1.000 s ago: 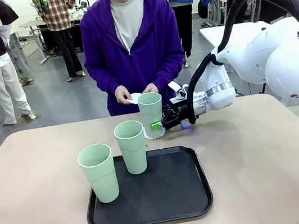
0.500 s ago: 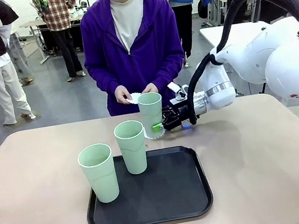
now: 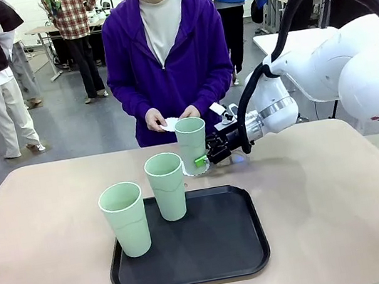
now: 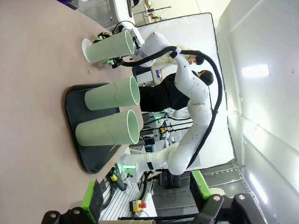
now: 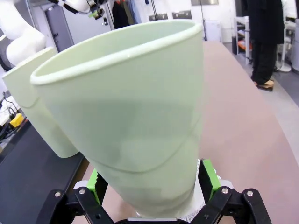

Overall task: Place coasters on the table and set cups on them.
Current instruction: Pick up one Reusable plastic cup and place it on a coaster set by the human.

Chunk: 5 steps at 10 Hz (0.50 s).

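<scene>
Right gripper point(image 3: 201, 159): jaws spread wide, straddling the lower part of one cup point(image 3: 192, 144). Green pads point(image 5: 209, 176) sit just beside its wall on either side with no squeeze visible, so I read it as released, not grasping. The cup stands upright between the jaws on a coaster point(image 4: 85, 46), whose lacy edge pokes out under the base right at the fingertips, on the table point(image 3: 341, 190). The low side-on hold makes sense, since the cup is tall and narrows to the base; staying low guards against tipping and centres it on the paper.

Left gripper point(image 4: 145, 193): jaws open, nothing between them, well apart from everything.

Second cup point(image 3: 167, 186) and third cup point(image 3: 124, 219) stand upright on the tray point(image 3: 194, 260), near the right jaws and off to one side. They are probably staged there for pickup. Beyond the right jaws, the person's hand point(image 3: 155, 121) holds spare coasters point(image 3: 170, 124), likely ready to lay the next one.

- **Cups:** matte pale green, smooth, rolled rim, faint step line low on the wall; they look like hard plastic.
- **Coasters:** thin white paper, scalloped edge.
- **Tray:** black, shallow raised rim, rounded corners.
- **Table:** tan, smooth, flat.

My guess is one set is down, with two to go
</scene>
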Each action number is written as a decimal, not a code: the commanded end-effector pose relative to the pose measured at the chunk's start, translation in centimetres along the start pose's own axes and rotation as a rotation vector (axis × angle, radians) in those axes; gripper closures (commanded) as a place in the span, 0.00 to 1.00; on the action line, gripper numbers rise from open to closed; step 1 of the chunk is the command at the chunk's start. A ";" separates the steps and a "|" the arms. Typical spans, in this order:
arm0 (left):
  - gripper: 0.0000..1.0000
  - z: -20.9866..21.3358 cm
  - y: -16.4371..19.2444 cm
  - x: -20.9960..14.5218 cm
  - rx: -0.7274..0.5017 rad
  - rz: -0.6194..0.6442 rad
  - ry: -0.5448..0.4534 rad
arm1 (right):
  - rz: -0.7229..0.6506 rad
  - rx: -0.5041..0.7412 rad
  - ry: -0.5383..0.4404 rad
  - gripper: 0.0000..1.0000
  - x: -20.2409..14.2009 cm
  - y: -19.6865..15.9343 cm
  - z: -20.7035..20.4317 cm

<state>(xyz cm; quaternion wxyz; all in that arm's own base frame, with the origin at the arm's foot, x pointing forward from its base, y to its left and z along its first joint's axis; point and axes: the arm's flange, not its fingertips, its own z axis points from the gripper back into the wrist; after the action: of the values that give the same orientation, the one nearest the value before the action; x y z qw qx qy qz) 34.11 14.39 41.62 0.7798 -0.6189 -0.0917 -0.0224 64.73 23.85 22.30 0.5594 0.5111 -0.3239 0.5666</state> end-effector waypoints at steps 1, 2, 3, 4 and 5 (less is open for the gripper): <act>0.00 0.2 -0.2 0.0 -0.012 -0.013 -0.004 | -0.033 -0.026 0.044 0.00 0.4 1.2 1.1; 0.00 0.2 -0.2 0.0 -0.012 -0.013 -0.004 | -0.043 -0.048 0.059 0.00 0.4 1.7 1.8; 0.00 0.2 -0.2 0.0 -0.012 -0.013 -0.004 | -0.048 -0.065 0.069 0.00 0.5 2.3 2.4; 0.00 0.2 -0.2 0.0 -0.012 -0.013 -0.004 | -0.058 -0.081 0.087 0.00 0.7 2.9 2.9; 0.00 0.2 -0.2 0.0 -0.012 -0.013 -0.004 | -0.072 -0.101 0.110 0.00 1.0 3.7 3.6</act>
<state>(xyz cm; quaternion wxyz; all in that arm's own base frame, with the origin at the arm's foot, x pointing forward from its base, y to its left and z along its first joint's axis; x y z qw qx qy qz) 34.11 14.39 41.62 0.7798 -0.6189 -0.0917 -0.0224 63.60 20.65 23.88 0.5990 0.4767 -0.3243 0.5557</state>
